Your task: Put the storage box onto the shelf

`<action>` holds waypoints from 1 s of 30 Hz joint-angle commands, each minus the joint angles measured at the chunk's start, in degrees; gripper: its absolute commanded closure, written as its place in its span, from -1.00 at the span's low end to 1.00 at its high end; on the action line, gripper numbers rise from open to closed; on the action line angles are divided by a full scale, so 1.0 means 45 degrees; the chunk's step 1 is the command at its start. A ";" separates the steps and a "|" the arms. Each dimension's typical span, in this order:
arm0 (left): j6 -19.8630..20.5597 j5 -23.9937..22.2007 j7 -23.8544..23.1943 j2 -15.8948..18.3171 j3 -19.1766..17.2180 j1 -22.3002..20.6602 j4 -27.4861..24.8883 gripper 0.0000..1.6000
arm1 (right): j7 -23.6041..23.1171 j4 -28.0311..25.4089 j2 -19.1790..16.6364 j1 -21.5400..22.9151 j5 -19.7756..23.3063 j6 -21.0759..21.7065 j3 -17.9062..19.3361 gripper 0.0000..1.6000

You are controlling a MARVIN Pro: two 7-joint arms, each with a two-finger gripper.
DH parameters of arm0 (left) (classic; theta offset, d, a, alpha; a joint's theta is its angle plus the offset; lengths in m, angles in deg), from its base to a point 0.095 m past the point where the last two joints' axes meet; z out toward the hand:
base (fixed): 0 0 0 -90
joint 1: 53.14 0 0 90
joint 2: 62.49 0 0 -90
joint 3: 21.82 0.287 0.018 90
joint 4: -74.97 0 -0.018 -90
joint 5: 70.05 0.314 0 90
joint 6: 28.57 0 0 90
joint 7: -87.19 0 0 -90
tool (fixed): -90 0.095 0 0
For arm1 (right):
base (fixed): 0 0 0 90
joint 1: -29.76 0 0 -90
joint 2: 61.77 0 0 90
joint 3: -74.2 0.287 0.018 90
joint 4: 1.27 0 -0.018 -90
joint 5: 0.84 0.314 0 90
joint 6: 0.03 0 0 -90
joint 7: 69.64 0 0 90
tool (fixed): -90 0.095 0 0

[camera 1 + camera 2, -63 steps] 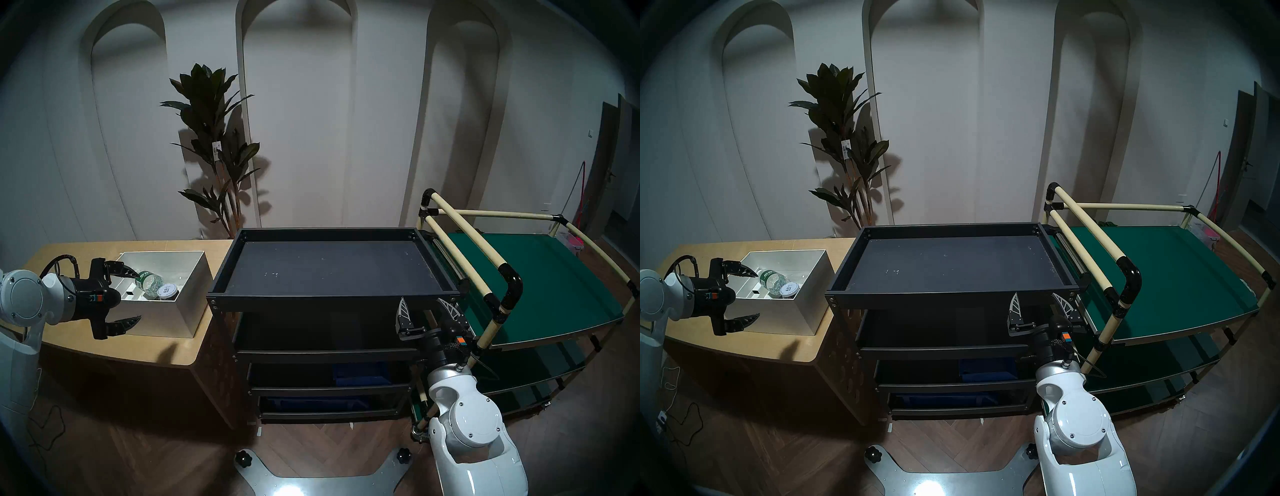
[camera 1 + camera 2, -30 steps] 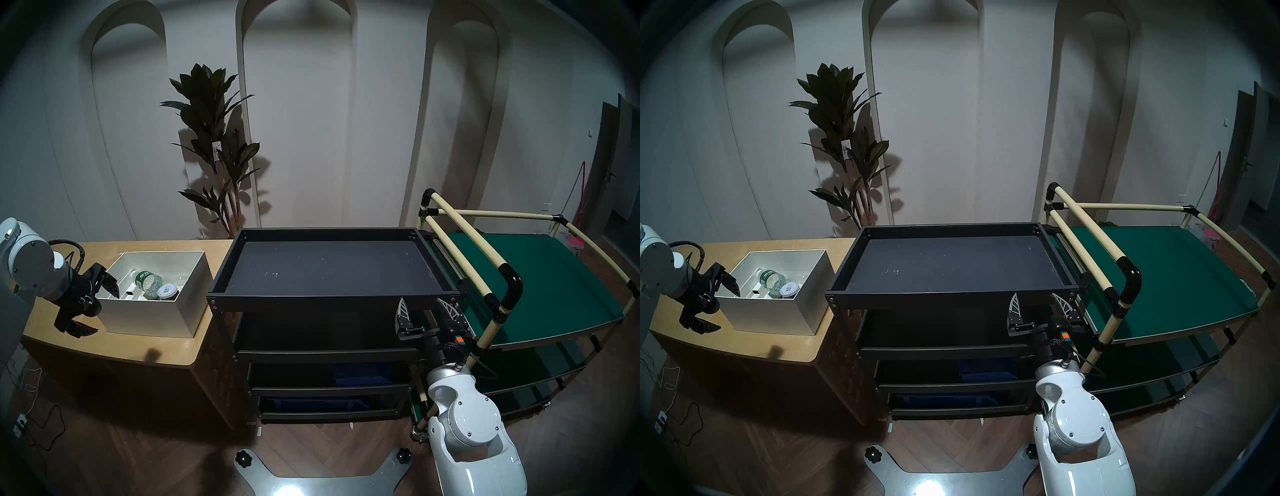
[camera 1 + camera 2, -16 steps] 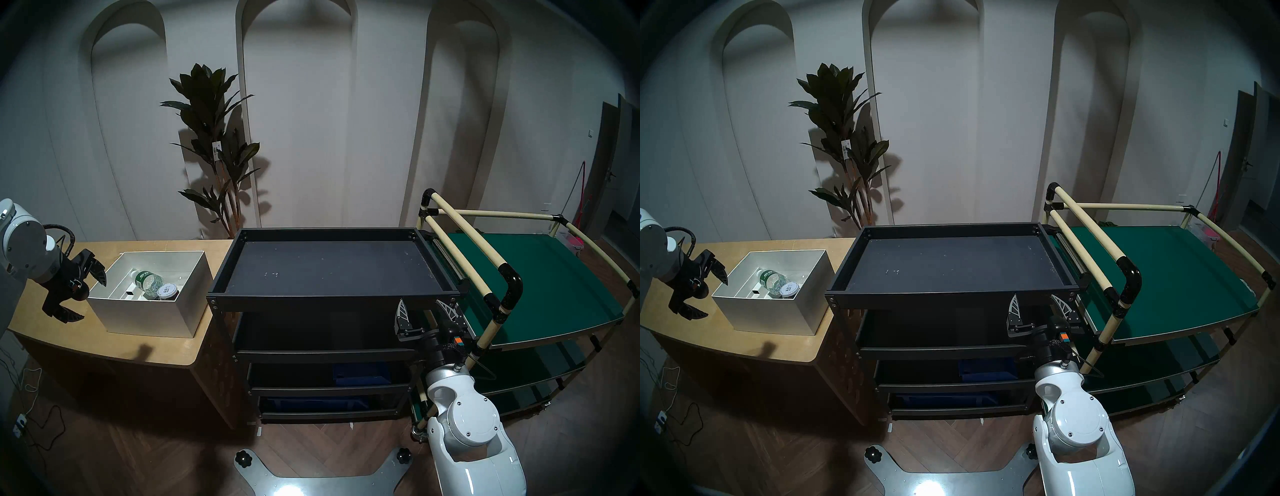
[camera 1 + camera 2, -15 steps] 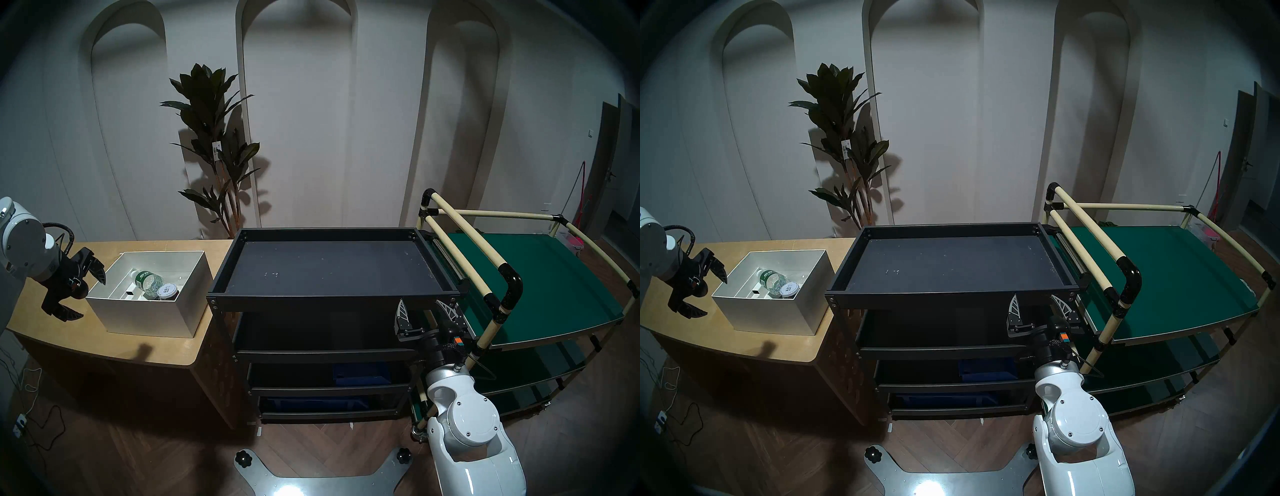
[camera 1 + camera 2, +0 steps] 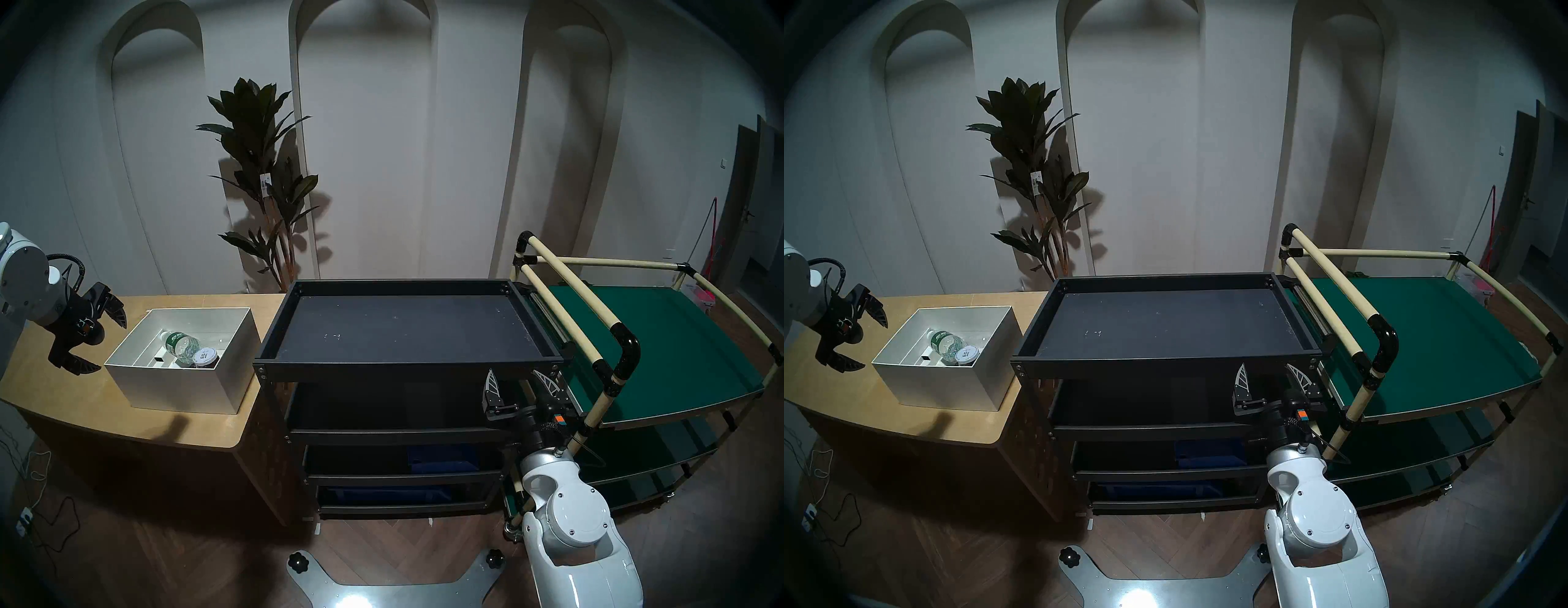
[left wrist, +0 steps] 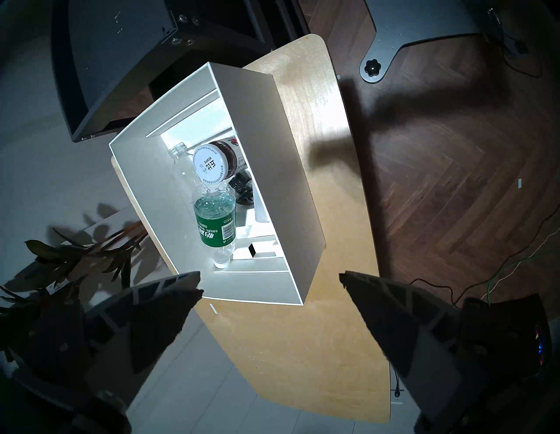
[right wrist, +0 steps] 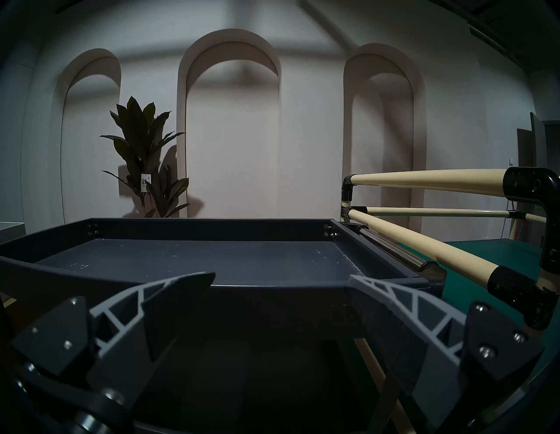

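The white lidless storage box point(image 5: 186, 388) point(image 5: 951, 386) point(image 6: 278, 169) stands on the tan wooden table point(image 5: 85, 403), left of the black shelf point(image 5: 407, 365) point(image 5: 1157, 369) point(image 7: 188, 288). Inside lie a green-labelled water bottle point(image 5: 182, 343) point(image 6: 215, 224) and a white-lidded jar point(image 5: 205, 356) point(image 6: 209, 165). My left gripper point(image 5: 111, 346) point(image 5: 873, 343) point(image 6: 269, 280) is open and empty, just left of the box and apart from it. My right gripper point(image 5: 518, 373) point(image 5: 1269, 367) point(image 7: 280, 277) is open and empty, below the shelf's front right corner.
A green-surfaced cart with cream pipes point(image 5: 662, 352) stands right of the shelf. A potted plant point(image 5: 263, 178) stands by the wall behind. Blue bins point(image 5: 441, 458) sit on the shelf's lower tiers. Cables point(image 5: 34, 467) lie on the floor at left.
My left gripper has drawn back to the left, from over the box's left end to beside it, still open. The right gripper has barely moved. The box stays put.
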 commanded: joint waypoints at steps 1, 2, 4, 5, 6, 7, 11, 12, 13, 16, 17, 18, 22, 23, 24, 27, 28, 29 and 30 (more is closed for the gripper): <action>0.0194 -0.0254 0.0376 0.0317 0.0124 -0.0503 0.0001 -1.00 | 0.0001 -0.0169 0.0002 0.0097 -0.0001 -0.0057 0.0001 -1.00; 0.0215 -0.0294 0.0451 0.0296 0.0170 -0.0527 -0.0013 -1.00 | 0.0001 -0.0160 0.0002 0.0099 -0.0001 -0.0057 0.0001 -1.00; 0.0281 -0.0412 0.0628 0.0249 0.0282 -0.0600 -0.0032 -1.00 | 0.0001 -0.0135 0.0002 0.0107 -0.0001 -0.0057 0.0001 -1.00; 0.0312 -0.0458 0.0708 0.0229 0.0336 -0.0628 -0.0043 -1.00 | 0.0001 -0.0122 0.0002 0.0111 -0.0001 -0.0057 0.0001 -1.00; 0.0335 -0.0516 0.0831 0.0192 0.0393 -0.0669 -0.0088 -1.00 | 0.0001 -0.0110 0.0002 0.0115 -0.0001 -0.0057 0.0001 -1.00; 0.0385 -0.0579 0.0941 0.0159 0.0452 -0.0711 -0.0101 -1.00 | 0.0001 -0.0093 0.0002 0.0119 -0.0001 -0.0057 0.0001 -1.00; 0.0555 -0.0767 0.1354 0.0045 0.0608 -0.0868 -0.0192 -1.00 | 0.0001 -0.0033 0.0001 0.0133 -0.0001 -0.0055 0.0001 -1.00; 0.0610 -0.0817 0.1468 0.0011 0.0636 -0.0918 -0.0213 -1.00 | 0.0000 -0.0015 0.0001 0.0135 -0.0001 -0.0054 0.0001 -1.00; 0.0640 -0.0853 0.1560 -0.0004 0.0675 -0.0950 -0.0233 -1.00 | 0.0000 0.0000 0.0001 0.0138 -0.0001 -0.0054 0.0001 -1.00; 0.0776 -0.0966 0.1861 -0.0058 0.0753 -0.1071 -0.0268 -1.00 | 0.0000 0.0044 0.0001 0.0146 -0.0001 -0.0053 0.0001 -1.00; 0.0815 -0.0996 0.1948 -0.0073 0.0778 -0.1103 -0.0273 -1.00 | 0.0000 0.0056 0.0001 0.0149 -0.0001 -0.0052 0.0001 -1.00; 0.0858 -0.1032 0.2044 -0.0092 0.0809 -0.1135 -0.0277 -1.00 | 0.0000 0.0070 0.0001 0.0153 -0.0001 -0.0053 0.0001 -1.00; 0.0989 -0.1136 0.2372 -0.0167 0.1005 -0.1199 -0.0267 -1.00 | -0.0001 0.0116 0.0000 0.0171 -0.0001 -0.0055 0.0001 -1.00; 0.1027 -0.1164 0.2456 -0.0191 0.1051 -0.1218 -0.0257 -1.00 | -0.0001 0.0127 0.0000 0.0175 -0.0001 -0.0056 0.0001 -1.00; 0.1065 -0.1192 0.2541 -0.0218 0.1109 -0.1232 -0.0242 -1.00 | -0.0001 0.0138 0.0000 0.0180 -0.0001 -0.0057 0.0001 -1.00; 0.1174 -0.1277 0.2767 -0.0315 0.1306 -0.1258 -0.0202 -1.00 | -0.0001 0.0172 0.0000 0.0194 -0.0002 -0.0059 0.0001 -1.00; 0.1210 -0.1297 0.2821 -0.0351 0.1366 -0.1259 -0.0186 -1.00 | -0.0001 0.0182 0.0000 0.0198 -0.0002 -0.0060 0.0001 -1.00; 0.1255 -0.1325 0.2902 -0.0397 0.1448 -0.1275 -0.0174 -1.00 | -0.0001 0.0194 0.0000 0.0204 -0.0002 -0.0060 0.0001 -1.00; 0.1284 -0.1346 0.2945 -0.0434 0.1537 -0.1268 -0.0155 -1.00 | -0.0001 0.0202 0.0000 0.0209 -0.0002 -0.0061 0.0001 -1.00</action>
